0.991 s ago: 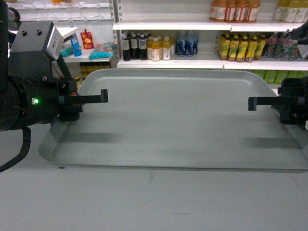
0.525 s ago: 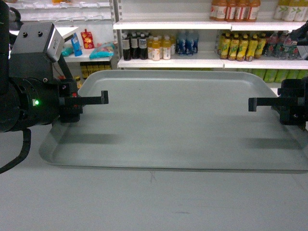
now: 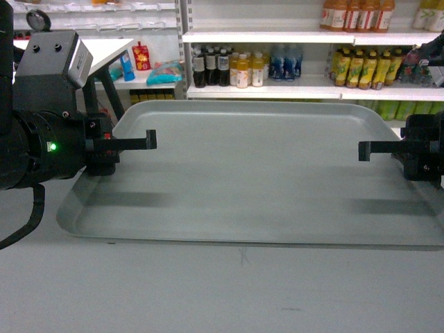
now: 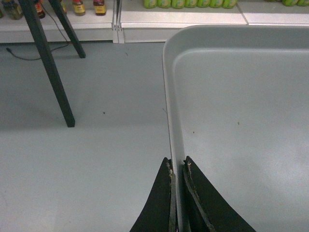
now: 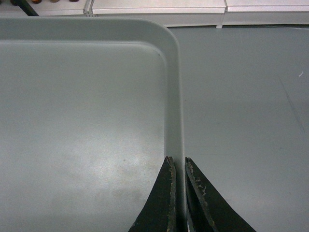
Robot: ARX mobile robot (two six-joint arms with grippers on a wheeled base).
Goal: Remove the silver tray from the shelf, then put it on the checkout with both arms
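Large rectangular dull silver-grey metal tray off the shelf, carried above the broad plain pale floor. Left hand clamped on the left rim, right hand clamped on the right rim, thin black fingers pinching only a narrow lip. Risks, as judged: slipping from so small a bite; twisting or tilting if one arm lowers faster; dropping onto the floor if released early.
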